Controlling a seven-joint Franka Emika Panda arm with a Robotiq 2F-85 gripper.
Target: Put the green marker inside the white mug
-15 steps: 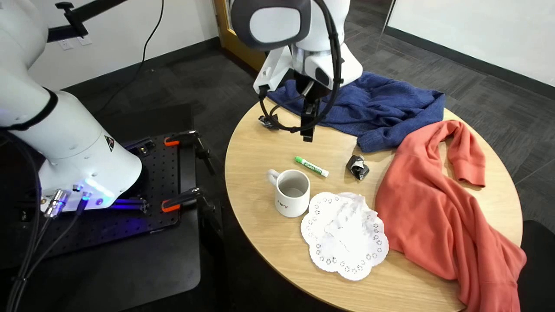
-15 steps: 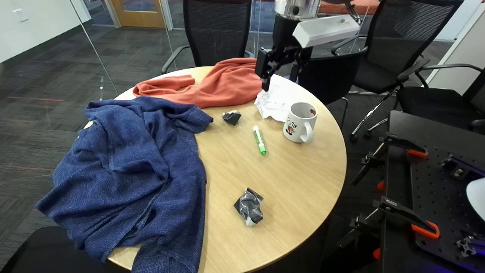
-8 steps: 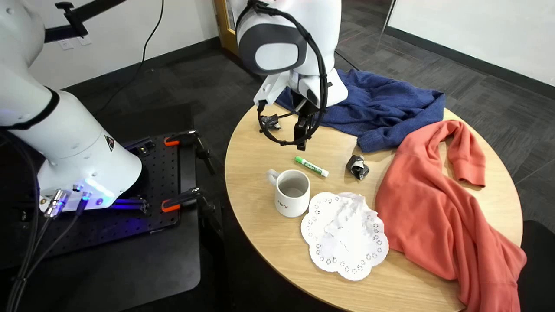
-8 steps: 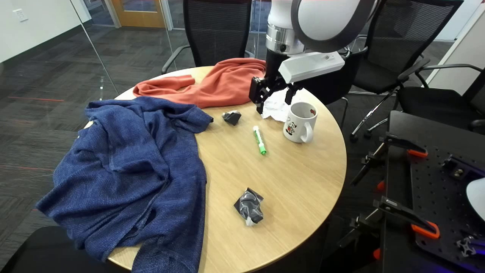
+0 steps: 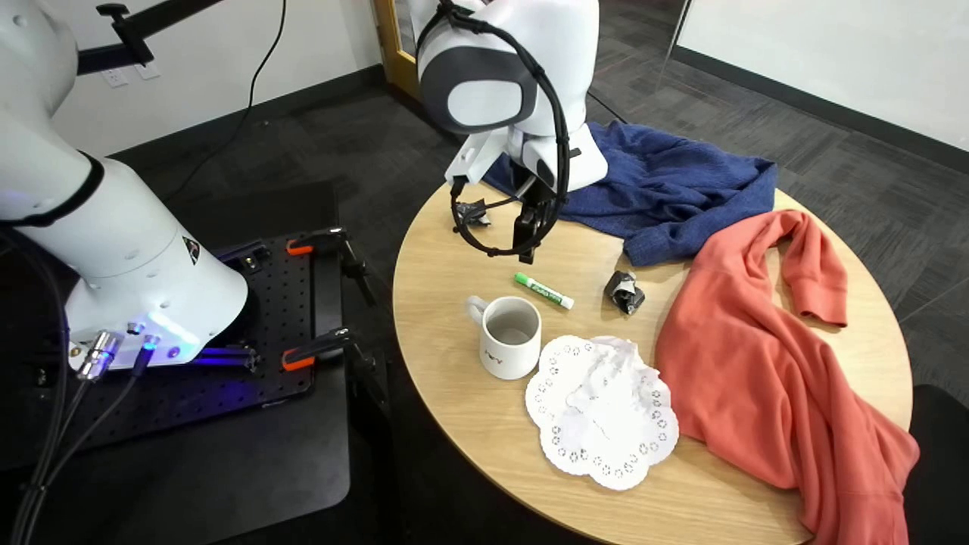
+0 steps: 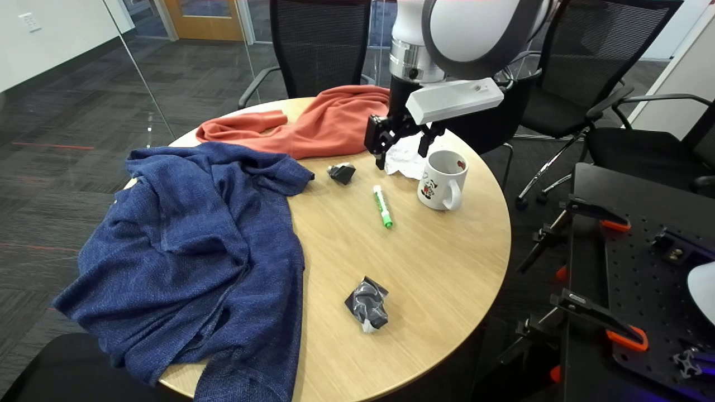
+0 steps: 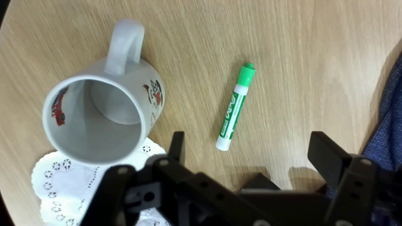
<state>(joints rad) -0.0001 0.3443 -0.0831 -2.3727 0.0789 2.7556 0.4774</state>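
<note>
Now fingers [image 7: 328, 160] lower than before, spread wide, green marker [image 7: 235, 108] unmoved near white mug [image 7: 103, 111]

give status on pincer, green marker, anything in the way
Pincer open, holding nothing. Green marker on table, outside white mug. Crumpled black object near marker, not touching, may crowd approach.

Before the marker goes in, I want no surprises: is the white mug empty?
Empty: looking into the white mug, the wrist view shows nothing on its visible floor; the green marker lies outside it.
</note>
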